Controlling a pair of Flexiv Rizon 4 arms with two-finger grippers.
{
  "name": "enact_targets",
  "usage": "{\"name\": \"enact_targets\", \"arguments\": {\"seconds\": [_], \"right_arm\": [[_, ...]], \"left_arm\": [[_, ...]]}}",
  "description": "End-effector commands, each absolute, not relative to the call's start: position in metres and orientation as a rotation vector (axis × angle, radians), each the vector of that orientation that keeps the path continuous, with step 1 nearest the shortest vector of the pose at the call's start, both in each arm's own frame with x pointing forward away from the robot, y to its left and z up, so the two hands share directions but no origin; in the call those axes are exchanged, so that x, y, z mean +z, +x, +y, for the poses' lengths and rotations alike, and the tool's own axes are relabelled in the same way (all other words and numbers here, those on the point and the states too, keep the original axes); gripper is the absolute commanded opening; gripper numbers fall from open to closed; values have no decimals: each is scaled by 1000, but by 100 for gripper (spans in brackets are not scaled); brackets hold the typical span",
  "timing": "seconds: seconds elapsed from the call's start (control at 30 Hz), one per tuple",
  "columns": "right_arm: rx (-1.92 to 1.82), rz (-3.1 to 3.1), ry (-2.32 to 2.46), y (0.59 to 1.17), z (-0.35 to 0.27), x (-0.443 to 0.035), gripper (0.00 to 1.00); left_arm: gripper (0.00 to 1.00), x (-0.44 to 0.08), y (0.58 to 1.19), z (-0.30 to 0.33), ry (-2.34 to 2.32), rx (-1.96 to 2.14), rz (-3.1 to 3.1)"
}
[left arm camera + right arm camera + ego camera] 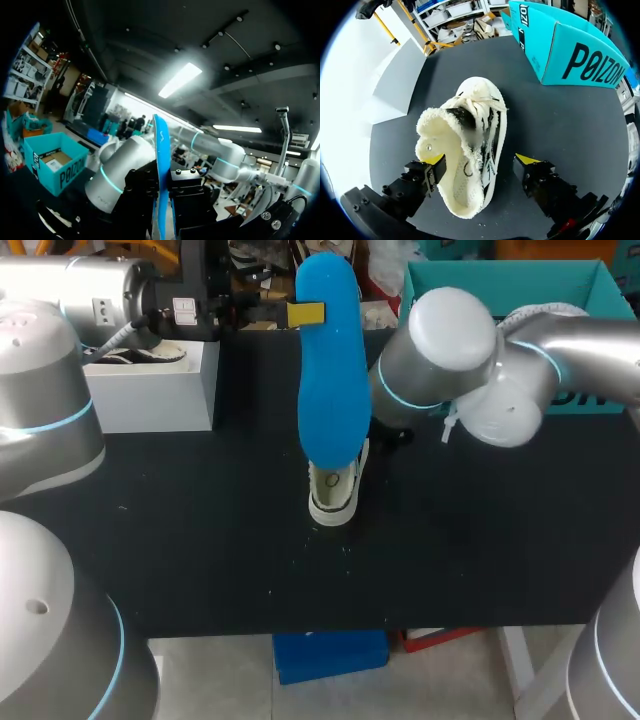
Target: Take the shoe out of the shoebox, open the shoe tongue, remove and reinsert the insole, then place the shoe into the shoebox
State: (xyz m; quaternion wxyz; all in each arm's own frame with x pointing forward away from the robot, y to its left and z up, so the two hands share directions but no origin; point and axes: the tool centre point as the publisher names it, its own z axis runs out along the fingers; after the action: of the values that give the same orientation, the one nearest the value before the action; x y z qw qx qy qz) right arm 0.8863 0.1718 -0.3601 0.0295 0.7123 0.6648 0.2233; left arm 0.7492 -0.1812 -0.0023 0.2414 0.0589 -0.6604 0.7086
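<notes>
Shoe (335, 490) stands on the table (200, 540) near the shoebox (575, 285), between the right gripper's (480, 159) spread fingers. Left gripper (162, 187) clamps the blue insole (330, 370), upright beside the shoebox.

Head view: even overhead light, matte black desk (200, 540) reflects almost nothing, arm shells carry soft highlights. Left wrist view dim (camera faces ceiling): strip lamps (180, 80) blown out, insole (161, 165) backlit, jaws near-silhouette. Right wrist view bright: white box (395, 80) glares, shoe (470, 150) evenly lit, faint shadow beneath.
</notes>
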Motion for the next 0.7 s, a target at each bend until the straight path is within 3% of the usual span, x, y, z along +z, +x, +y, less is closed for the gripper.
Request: {"name": "enact_targets", "arguments": {"seconds": [0.03,0.3,0.7], "right_arm": [[856,2150,2216,888,158,-352,100],[1235,2199,2202,883,151,-324,100],[1235,2199,2202,883,151,-324,100]], "left_arm": [[0,-3,749,-183,163,1941,-1807],[0,-3,749,-183,163,1941,-1807],[0,-3,749,-183,163,1941,-1807]]}}
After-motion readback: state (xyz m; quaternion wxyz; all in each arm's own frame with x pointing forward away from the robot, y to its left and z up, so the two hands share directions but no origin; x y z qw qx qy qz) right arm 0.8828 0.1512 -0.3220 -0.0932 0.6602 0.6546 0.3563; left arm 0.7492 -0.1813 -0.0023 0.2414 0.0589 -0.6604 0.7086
